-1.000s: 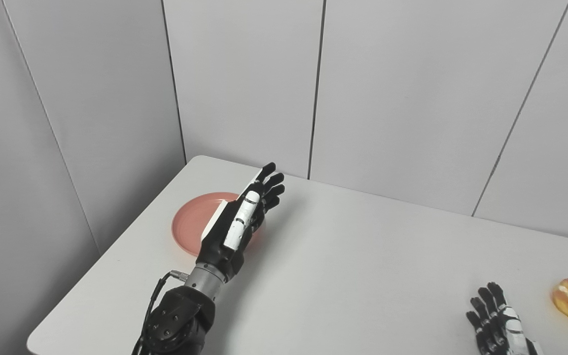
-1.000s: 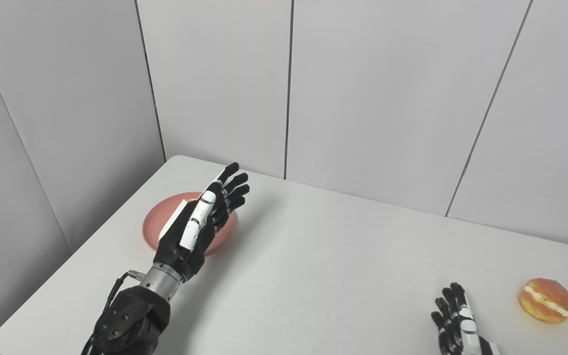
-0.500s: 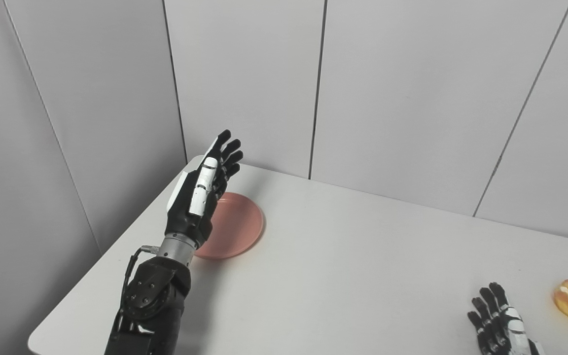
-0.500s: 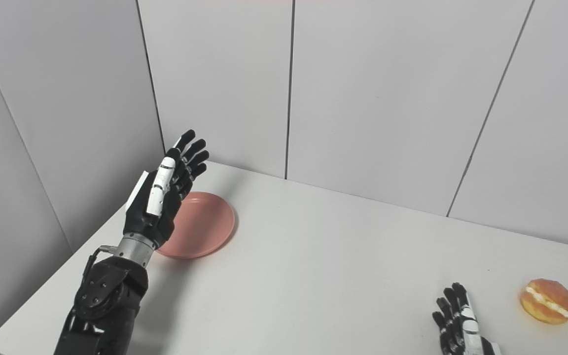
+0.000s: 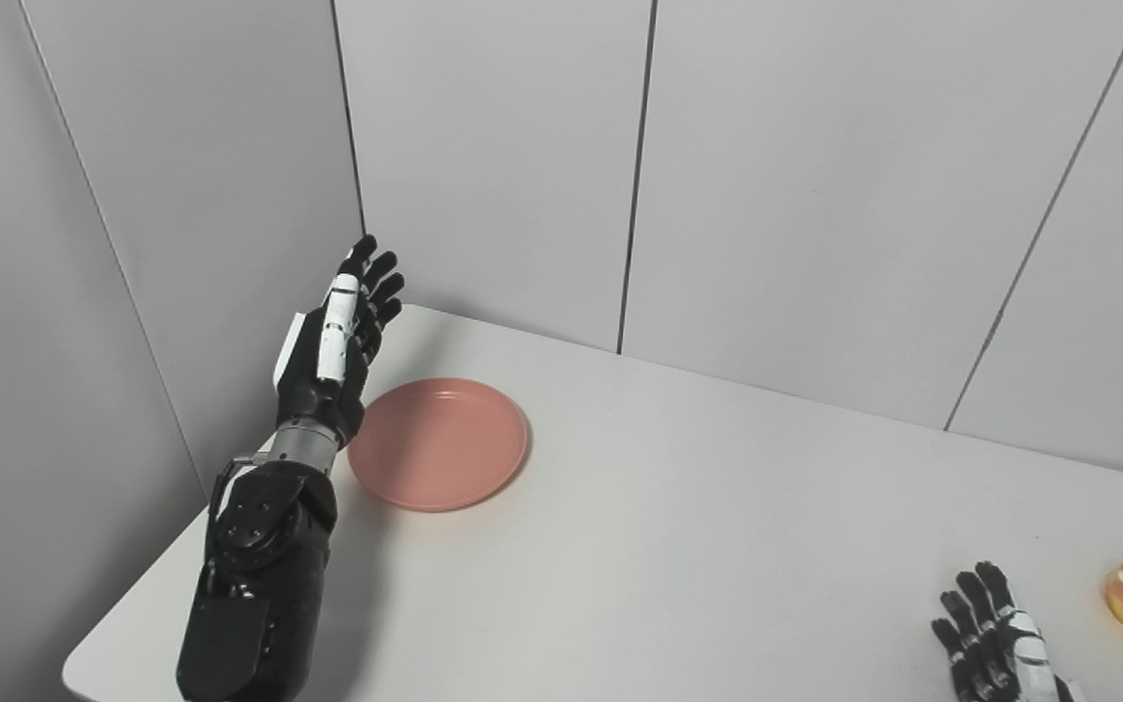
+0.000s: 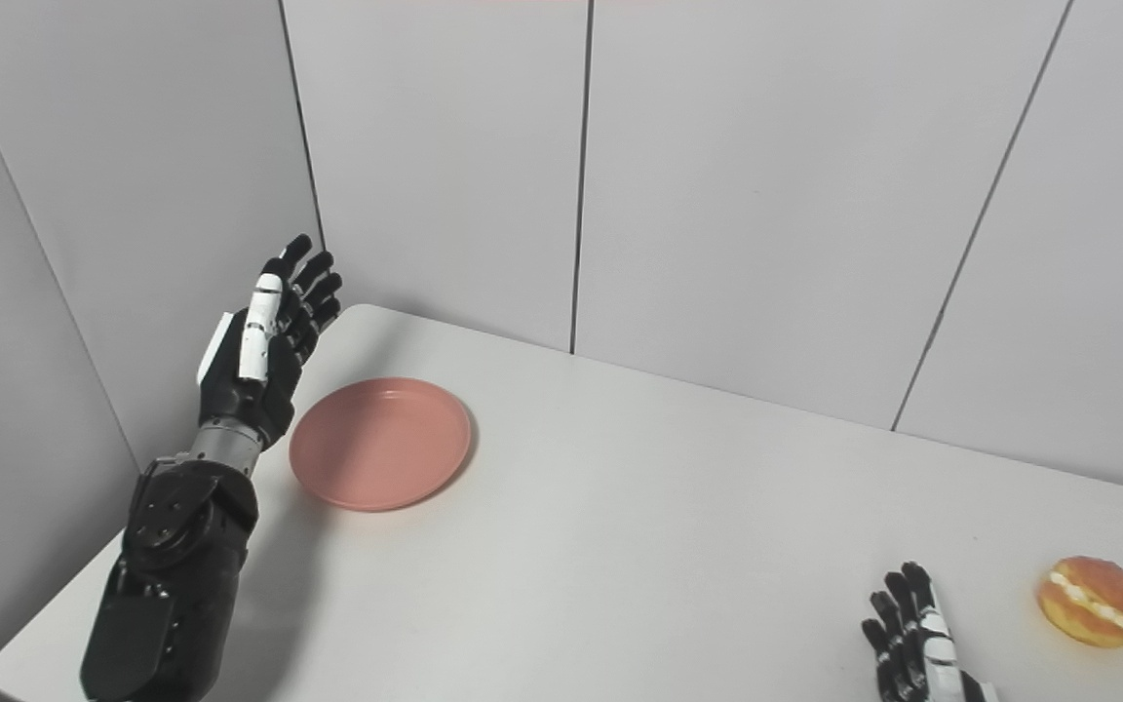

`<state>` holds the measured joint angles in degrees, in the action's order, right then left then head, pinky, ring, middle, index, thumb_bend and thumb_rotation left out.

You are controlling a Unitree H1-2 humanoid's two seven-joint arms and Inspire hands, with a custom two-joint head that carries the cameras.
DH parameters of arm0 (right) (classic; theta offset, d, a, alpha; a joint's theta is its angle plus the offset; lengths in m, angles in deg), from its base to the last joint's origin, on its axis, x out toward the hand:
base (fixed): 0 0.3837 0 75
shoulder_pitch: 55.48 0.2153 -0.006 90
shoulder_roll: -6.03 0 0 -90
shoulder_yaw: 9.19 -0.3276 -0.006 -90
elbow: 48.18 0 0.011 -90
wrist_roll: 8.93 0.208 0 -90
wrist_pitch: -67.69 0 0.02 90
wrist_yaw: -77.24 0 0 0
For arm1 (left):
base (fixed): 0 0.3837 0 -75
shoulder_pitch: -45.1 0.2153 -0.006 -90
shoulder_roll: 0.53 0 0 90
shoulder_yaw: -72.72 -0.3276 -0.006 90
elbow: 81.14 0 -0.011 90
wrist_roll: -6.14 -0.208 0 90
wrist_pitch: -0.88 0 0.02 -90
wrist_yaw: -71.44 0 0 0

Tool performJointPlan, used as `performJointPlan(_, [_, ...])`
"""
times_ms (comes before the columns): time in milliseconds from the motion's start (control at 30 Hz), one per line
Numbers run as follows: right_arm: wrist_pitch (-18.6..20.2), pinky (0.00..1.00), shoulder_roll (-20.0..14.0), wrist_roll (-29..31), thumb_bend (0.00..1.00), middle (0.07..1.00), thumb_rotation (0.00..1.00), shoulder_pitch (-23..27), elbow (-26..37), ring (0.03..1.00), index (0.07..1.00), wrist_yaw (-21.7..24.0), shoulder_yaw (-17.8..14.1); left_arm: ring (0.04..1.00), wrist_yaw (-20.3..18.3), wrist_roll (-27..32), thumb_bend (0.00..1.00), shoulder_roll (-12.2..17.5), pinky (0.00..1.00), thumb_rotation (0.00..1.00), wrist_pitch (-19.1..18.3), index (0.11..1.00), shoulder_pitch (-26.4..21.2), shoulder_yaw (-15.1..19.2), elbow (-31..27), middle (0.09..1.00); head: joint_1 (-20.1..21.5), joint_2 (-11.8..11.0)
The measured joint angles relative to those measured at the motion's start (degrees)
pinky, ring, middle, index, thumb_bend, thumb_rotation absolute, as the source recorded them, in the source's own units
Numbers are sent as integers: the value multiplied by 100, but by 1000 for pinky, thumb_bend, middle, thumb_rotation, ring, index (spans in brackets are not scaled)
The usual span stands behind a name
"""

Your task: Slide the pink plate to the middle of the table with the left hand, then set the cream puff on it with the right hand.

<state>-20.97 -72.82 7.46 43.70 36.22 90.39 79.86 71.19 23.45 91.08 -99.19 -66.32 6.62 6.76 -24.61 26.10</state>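
The pink plate (image 5: 440,442) lies flat near the table's far left corner. My left hand (image 5: 332,343) is open with fingers straight and pointing up, raised at the plate's left side, apart from it. The cream puff (image 6: 1091,600), golden with a cream line, sits at the right edge of the table. My right hand (image 6: 917,645) is open and empty at the bottom right, resting low on the table to the left of the cream puff and not touching it.
The white table (image 5: 717,546) is bounded by grey wall panels (image 5: 795,195) at the back and the left. The left hand is close to the left wall (image 5: 181,244) and over the table's left edge.
My left hand has moved left from over the plate to its left side and risen higher. The plate is now fully in view. The right hand has stayed put.
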Motion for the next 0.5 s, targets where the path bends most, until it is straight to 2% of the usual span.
performJointPlan(200, [0,1000,-10,6,163,1000,1000,-3,0,1000,1000,1,0,941,22,118,432,206,956,1000,15,954,-18,220,309,955,-17,0])
performJointPlan(500, [0,1000,-13,36,148,1000,1000,-5,9,1000,1000,1,0,965,83,351,404,328,984,1000,14,971,-51,393,571,974,-26,44])
